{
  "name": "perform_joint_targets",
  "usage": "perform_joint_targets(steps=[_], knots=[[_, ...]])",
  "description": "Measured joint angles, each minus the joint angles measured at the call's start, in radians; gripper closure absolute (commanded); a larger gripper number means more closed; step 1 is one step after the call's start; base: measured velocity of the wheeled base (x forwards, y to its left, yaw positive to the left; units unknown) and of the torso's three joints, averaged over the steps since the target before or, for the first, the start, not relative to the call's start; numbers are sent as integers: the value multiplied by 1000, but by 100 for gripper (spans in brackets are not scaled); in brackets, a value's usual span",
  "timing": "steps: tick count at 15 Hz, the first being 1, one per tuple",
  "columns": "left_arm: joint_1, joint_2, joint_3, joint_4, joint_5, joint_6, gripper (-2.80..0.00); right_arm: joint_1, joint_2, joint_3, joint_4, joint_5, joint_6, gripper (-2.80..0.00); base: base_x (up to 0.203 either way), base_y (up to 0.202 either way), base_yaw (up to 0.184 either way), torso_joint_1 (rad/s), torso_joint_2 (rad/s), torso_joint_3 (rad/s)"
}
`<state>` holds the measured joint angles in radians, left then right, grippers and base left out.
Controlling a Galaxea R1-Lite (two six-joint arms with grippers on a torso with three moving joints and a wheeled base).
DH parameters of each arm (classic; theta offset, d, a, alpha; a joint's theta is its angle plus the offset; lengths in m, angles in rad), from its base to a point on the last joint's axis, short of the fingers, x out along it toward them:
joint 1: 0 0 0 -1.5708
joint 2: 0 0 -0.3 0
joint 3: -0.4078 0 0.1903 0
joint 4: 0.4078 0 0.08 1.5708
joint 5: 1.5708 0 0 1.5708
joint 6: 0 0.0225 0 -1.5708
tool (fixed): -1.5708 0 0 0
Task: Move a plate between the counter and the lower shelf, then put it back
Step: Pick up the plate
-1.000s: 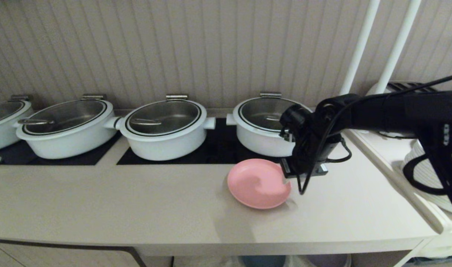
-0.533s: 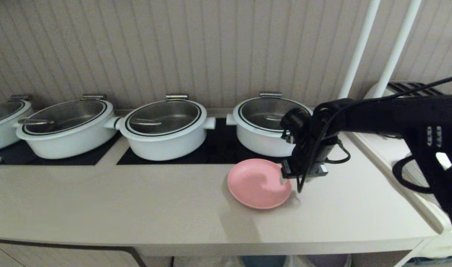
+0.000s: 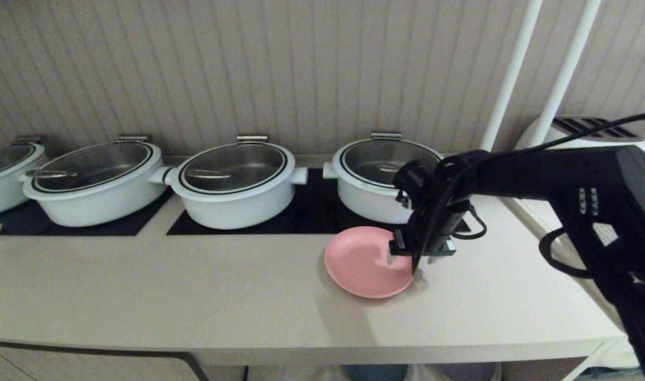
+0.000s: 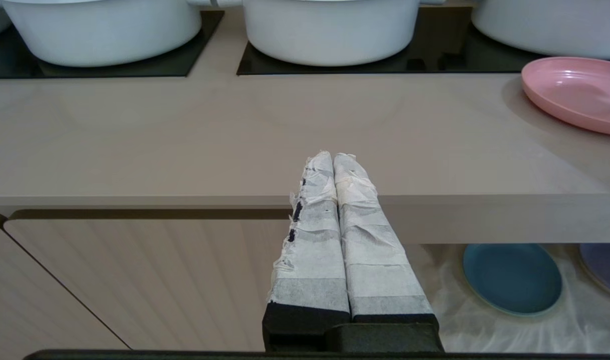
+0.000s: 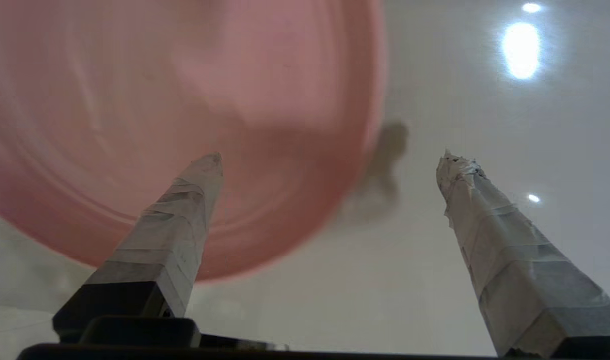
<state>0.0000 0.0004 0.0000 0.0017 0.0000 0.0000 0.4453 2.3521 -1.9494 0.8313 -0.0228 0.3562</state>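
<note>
Since a second ago your right pincer [image 3: 407, 260] has spread wide, straddling the rim of the round matte pink plate [image 3: 362, 262] lying flat on the beige desk [image 3: 195, 296]; next, close on that rim and lift.

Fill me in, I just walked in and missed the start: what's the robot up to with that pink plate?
The right gripper hangs open over the right rim of the pink plate, one finger above the dish, the other beyond its edge. The plate lies flat on the counter in front of the white pots. The left gripper waits shut at the counter's front edge.
</note>
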Motion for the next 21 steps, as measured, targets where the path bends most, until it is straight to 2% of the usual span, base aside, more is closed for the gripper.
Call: perform_joint_targets(steps=[12, 13, 21], knots=[[0, 0, 0, 0, 0, 0, 0, -1, 44, -2, -66, 3, 27, -280, 0, 0, 0, 0, 0, 0], [0, 0, 0, 0, 0, 0, 0, -1, 44, -2, -66, 2, 27, 0, 0, 0, 0, 0, 0, 0], [0, 0, 0, 0, 0, 0, 0, -3, 44, -4, -60, -2, 27, 0, 0, 0, 0, 0, 0, 0]])
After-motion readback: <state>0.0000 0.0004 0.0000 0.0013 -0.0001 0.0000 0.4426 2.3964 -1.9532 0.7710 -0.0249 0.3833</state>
